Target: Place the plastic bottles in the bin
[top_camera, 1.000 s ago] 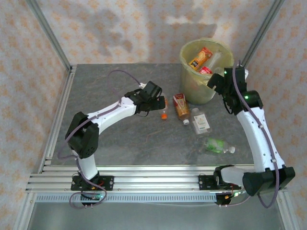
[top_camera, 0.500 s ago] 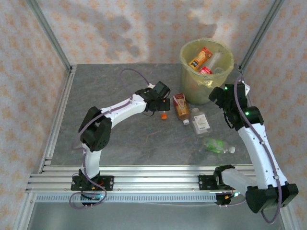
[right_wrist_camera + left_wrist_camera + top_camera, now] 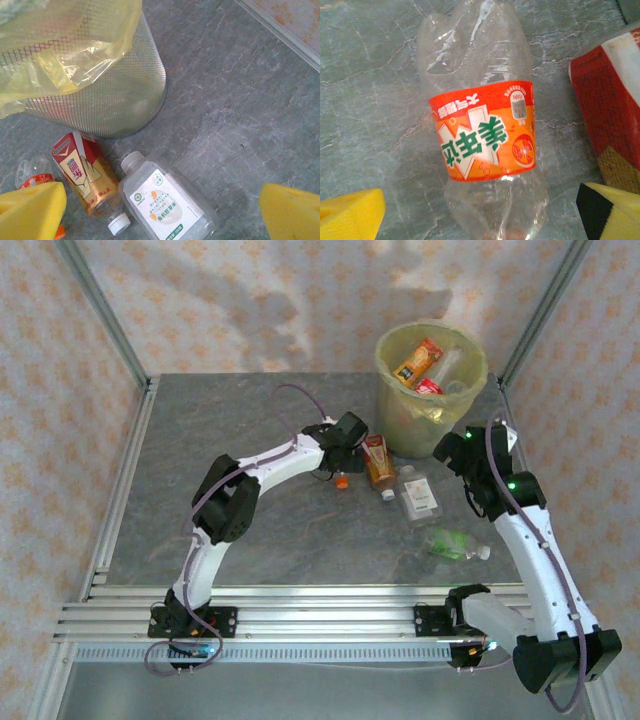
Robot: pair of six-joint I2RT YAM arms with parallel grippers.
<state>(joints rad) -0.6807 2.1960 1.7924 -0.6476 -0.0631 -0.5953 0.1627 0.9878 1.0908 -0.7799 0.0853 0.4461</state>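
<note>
Orange-labelled bottle (image 3: 482, 135) lies flat on the surface (image 3: 370, 100), near-left of the bin (image 3: 405, 425), framed by the left fingers (image 3: 350, 217), which are wide and empty. Lowering straight and closing across the label should grip best. Right fingers (image 3: 30, 210) gape too.

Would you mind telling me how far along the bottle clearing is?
Done: at least three bottles lie in the bin. In hand: nothing gripped; the open left gripper hovers over the orange-label bottle. Left: that one, the red-label bottle, the white-label bottle and the green bottle.
</note>
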